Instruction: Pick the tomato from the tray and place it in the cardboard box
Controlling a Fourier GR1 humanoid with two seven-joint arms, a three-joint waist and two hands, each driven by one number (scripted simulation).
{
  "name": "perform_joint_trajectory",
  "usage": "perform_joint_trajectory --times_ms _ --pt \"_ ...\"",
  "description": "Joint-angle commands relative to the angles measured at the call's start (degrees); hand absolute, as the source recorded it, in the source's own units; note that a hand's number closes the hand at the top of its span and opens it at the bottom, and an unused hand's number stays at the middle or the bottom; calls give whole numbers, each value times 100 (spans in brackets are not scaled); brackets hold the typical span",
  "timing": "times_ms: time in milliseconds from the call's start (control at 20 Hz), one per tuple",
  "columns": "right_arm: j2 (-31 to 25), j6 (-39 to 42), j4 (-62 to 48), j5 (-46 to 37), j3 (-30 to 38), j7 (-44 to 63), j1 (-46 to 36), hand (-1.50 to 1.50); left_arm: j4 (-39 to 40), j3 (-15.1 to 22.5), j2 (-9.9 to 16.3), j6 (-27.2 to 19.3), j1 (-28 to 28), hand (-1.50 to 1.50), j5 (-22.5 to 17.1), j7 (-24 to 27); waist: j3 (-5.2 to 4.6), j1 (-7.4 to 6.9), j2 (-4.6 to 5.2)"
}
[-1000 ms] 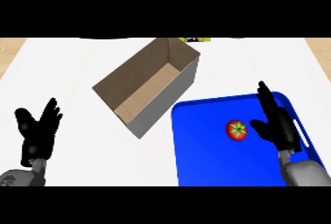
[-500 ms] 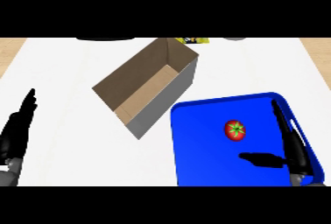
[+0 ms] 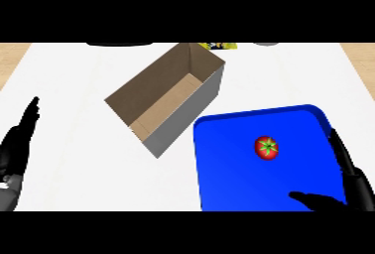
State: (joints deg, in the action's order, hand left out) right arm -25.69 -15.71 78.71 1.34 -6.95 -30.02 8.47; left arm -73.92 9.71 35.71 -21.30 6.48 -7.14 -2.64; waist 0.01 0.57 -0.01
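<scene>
One tomato point(image 3: 267, 148), red with a green star-shaped calyx, lies right of centre on one blue tray point(image 3: 227, 168). One open cardboard box point(image 3: 164, 96) adjoins the tray's upper-left corner. Right hand point(image 3: 344, 186) at the tray's right edge, fingers straight, thumb spread, holding nothing. Left hand point(image 3: 18, 144) at the worktop's left edge, fingers straight, empty

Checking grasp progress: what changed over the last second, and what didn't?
The right hand turned edge-on and pulled back to the tray's right edge, thumb over the blue surface, well short of the tomato; it took hold of nothing. The left hand also turned edge-on and slid toward the view's left edge. Tomato, blue tray and cardboard box stayed where they were.
</scene>
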Motion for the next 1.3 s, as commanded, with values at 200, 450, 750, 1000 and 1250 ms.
perform_joint_trajectory --times_ms 200,450,750,1000,1250 --pt "-1431 549 308 -1139 -359 1922 -557 -150 -155 9 22 147 -33 0 107 -6 -12 -165 5" --pt "-1908 1527 875 -1393 -769 3284 -862 -150 -183 -4 -59 78 -4 0 222 -131 -12 -123 3" --pt "-1480 2512 874 -1534 -1263 4532 -1688 -150 -31 -189 -112 232 153 0 292 -138 -4 -110 9" --pt "-1190 2878 280 -1889 -1143 4652 -2086 -150 314 -265 -464 187 112 0 610 185 -2 -73 10" --pt "-693 2943 -208 -2479 -943 4329 -2165 -150 -19 -743 -404 618 -155 0 609 115 0 -80 2"
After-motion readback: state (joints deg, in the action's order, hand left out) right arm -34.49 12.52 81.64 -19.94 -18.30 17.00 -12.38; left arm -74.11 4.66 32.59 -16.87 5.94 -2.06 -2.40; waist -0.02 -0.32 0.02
